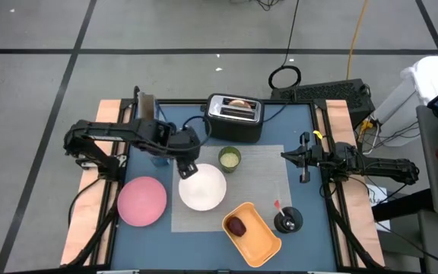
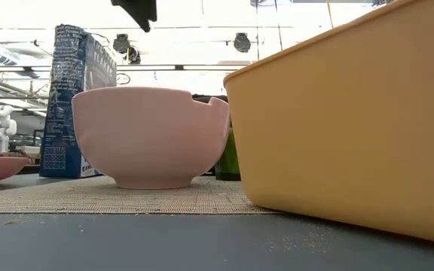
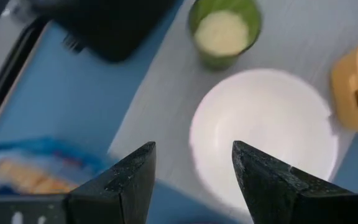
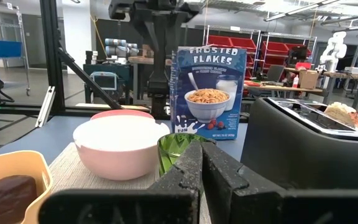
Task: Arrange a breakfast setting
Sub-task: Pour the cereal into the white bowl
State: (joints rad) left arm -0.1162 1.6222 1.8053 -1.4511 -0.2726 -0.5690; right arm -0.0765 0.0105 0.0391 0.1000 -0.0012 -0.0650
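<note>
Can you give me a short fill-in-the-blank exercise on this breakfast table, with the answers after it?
1. The white bowl sits on the grey ____.
2. The pink plate lies on the bowl's side toward the ____ arm.
3. The bread sticks up from the ____.
4. The left gripper hovers with open fingers at the rim of the ____.

Missing words: placemat; left; toaster; bowl

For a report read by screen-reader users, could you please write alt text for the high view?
Seen from above, the left gripper, jaws open and empty, hovers at the edge of a white bowl on a grey placemat. A green cup and toaster sit behind the bowl, a pink plate lies left, an orange tray in front. The right gripper waits shut.
</note>
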